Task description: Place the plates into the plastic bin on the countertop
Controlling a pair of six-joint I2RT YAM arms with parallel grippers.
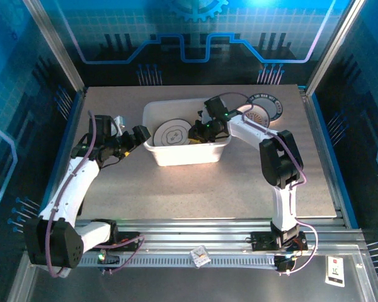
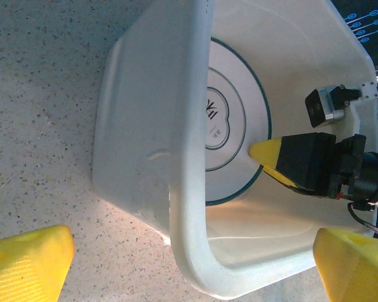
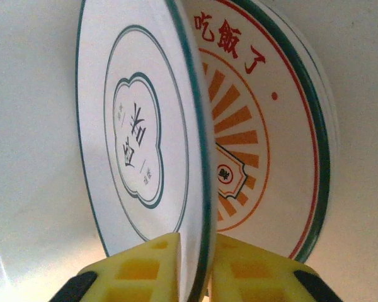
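Observation:
The white plastic bin stands mid-countertop. Inside it, my right gripper reaches down from the back right. Its yellow fingers are shut on the rim of a white plate with a dark green rim, held on edge. Right behind that plate leans an orange-rayed plate with red characters. My left gripper stands open at the bin's left end, its fingers wide apart on either side of the bin's rim corner. The white plate and the right gripper's fingertip show inside the bin.
More plates lie on the countertop at the back right, behind the right arm. Blue walls and metal rails frame the table. The bin's pale inner wall is close on the left of the held plate.

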